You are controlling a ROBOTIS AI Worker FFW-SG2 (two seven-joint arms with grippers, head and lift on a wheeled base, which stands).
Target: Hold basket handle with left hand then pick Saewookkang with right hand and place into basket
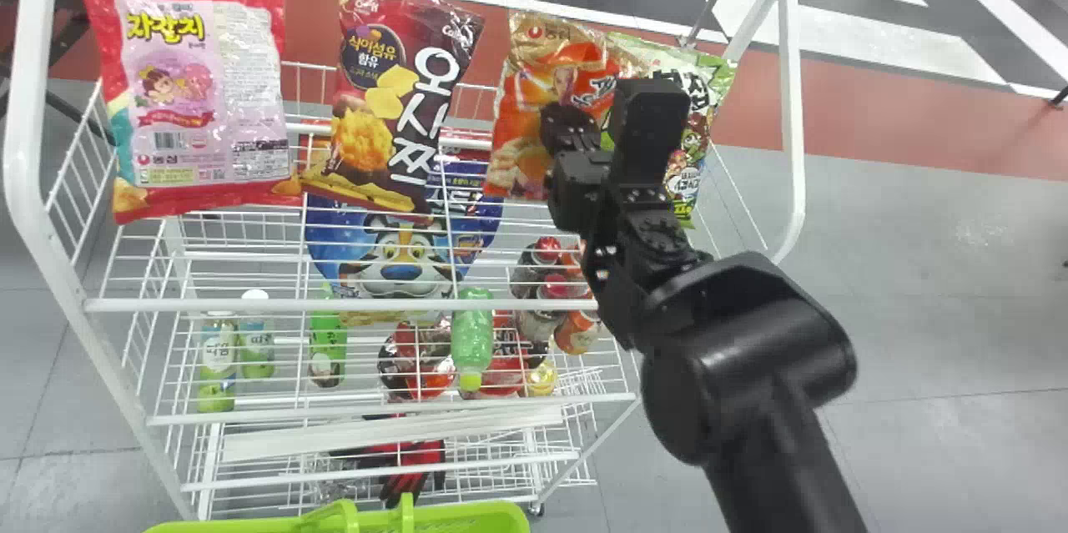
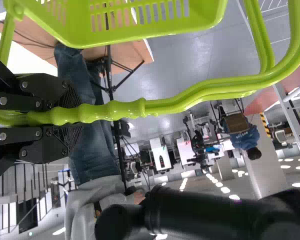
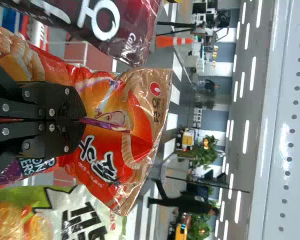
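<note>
The right claw (image 1: pixel 562 126) pinches the orange bag (image 1: pixel 521 108), dark bag (image 1: pixel 380 91) on its left, green bag (image 1: pixel 707 82) crowding its right; the left claw (image 2: pixel 74 118) squeezes the basket handle (image 2: pixel 127 109)

place: lab-like hall, shop-style display
rack (image 1: pixel 250 304): white wire, snack bags (image 1: pixel 192 91), bottles (image 1: pixel 473 333)
basket (image 2: pixel 205 15): green, shopping type
floor: grey, painted stripes (image 1: pixel 843 28)
background: desks (image 2: pixel 161 154), equipment, orange cone (image 3: pixel 174 41)
ceiling: strip lights (image 3: pixel 246 136)
</note>
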